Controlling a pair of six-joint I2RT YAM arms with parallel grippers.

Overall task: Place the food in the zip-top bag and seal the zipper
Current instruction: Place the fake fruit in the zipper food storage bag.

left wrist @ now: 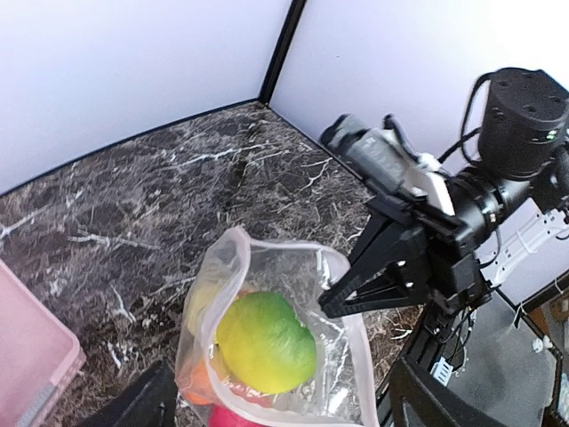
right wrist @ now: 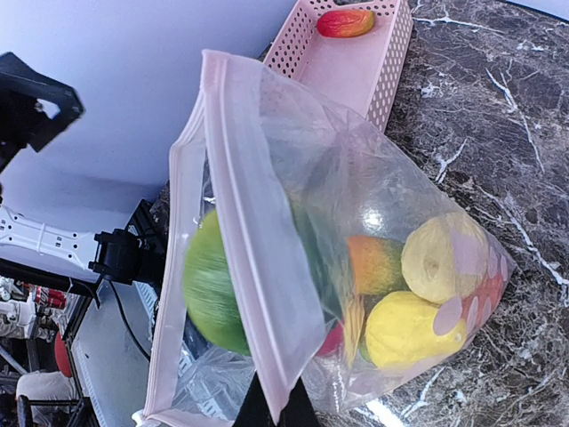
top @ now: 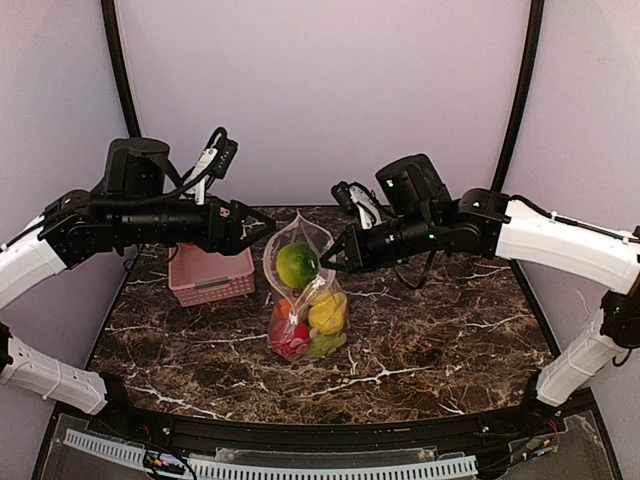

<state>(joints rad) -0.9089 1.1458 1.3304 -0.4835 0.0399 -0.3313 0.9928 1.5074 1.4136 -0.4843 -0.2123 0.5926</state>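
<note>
1. You are looking down on a dark marbled bench (top: 440, 330). The zip-top bag (top: 312, 300) stands upright near its middle, between your two arms, with its bottom resting on the stone.
2. Your right gripper (top: 333, 262) is pinched tight on the bag's right upper edge. In its wrist view the fingers meet in one dark wedge at the bottom of the frame, right where the pale pink zipper (right wrist: 253, 249) strip ends.
3. Your left gripper (top: 268, 226) is at the bag's left upper edge with its fingers spread wide. In its wrist view they sit in the two bottom corners, well apart, with the bag's mouth between them. You cannot tell from any view whether either finger touches the plastic.
4. The bag's mouth gapes, with the two lips of the zipper apart.
5. Inside the bag, a green fruit (top: 296, 264) sits highest, just under the mouth. A yellow piece (top: 328, 312) lies below it, and a red piece (top: 290, 337) sits at the bottom left.
6. A pink basket (top: 210, 275) stands just left of the bag. The right wrist view shows a red-and-orange toy (right wrist: 347, 22) lying in it
</note>
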